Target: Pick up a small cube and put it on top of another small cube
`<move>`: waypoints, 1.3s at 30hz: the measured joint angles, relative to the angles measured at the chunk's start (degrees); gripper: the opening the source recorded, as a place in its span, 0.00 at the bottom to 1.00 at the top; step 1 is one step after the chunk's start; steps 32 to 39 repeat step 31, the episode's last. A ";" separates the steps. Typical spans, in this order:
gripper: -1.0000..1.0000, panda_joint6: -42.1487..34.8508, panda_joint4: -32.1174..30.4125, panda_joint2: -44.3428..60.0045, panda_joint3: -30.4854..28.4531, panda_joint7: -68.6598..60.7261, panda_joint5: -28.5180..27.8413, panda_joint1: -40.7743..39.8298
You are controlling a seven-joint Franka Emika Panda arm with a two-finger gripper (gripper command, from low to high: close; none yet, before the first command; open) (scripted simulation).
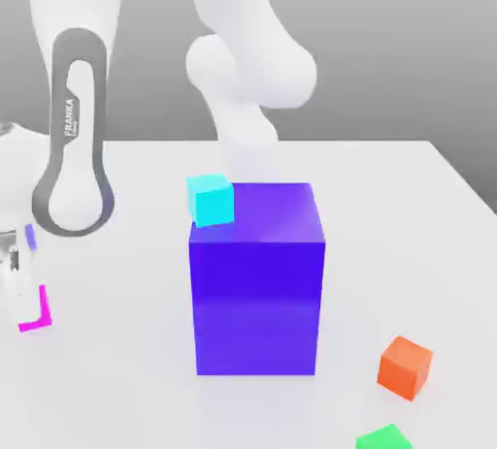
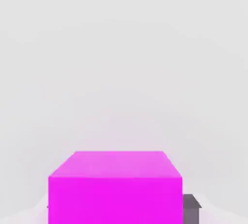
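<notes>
A small magenta cube [image 1: 37, 311] sits on the white table [image 1: 388, 243] at the exterior view's far left, partly hidden by the hand. My gripper [image 1: 23, 294] is down around it. In the hand view the magenta cube [image 2: 115, 186] sits between the fingers, and one grey fingertip [image 2: 192, 207] presses against its side, so the gripper [image 2: 115, 209] is shut on it. A small cyan cube [image 1: 212, 199] overlaps the top far-left corner of a big blue-violet block [image 1: 257, 292] and seems to rest on it.
The big blue-violet block stands in the middle of the table. A small orange cube [image 1: 405, 366] lies near the front on the exterior view's right, with a small green cube [image 1: 383, 438] at the bottom edge. The arm's white links [image 1: 248, 59] rise behind the block.
</notes>
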 joint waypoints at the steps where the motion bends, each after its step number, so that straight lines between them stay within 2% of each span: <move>1: 0.00 -0.55 -0.18 -0.71 -0.55 0.39 -0.50 0.44; 7: 0.00 -8.70 -2.39 -11.33 -6.54 7.85 -10.34 5.31; 15: 0.00 -16.30 7.09 -9.20 5.63 13.75 -17.51 21.82; 22: 0.00 -20.57 12.74 -8.08 14.54 17.43 -21.47 33.49; 25: 0.00 -21.04 15.40 -6.10 17.74 19.06 -23.32 38.33; 27: 0.00 -19.04 18.37 -1.15 18.79 20.69 -25.73 42.25; 28: 1.00 -17.91 19.56 1.17 18.84 21.30 -26.69 43.85; 39: 1.00 -17.91 19.56 1.17 18.84 21.30 -26.68 43.85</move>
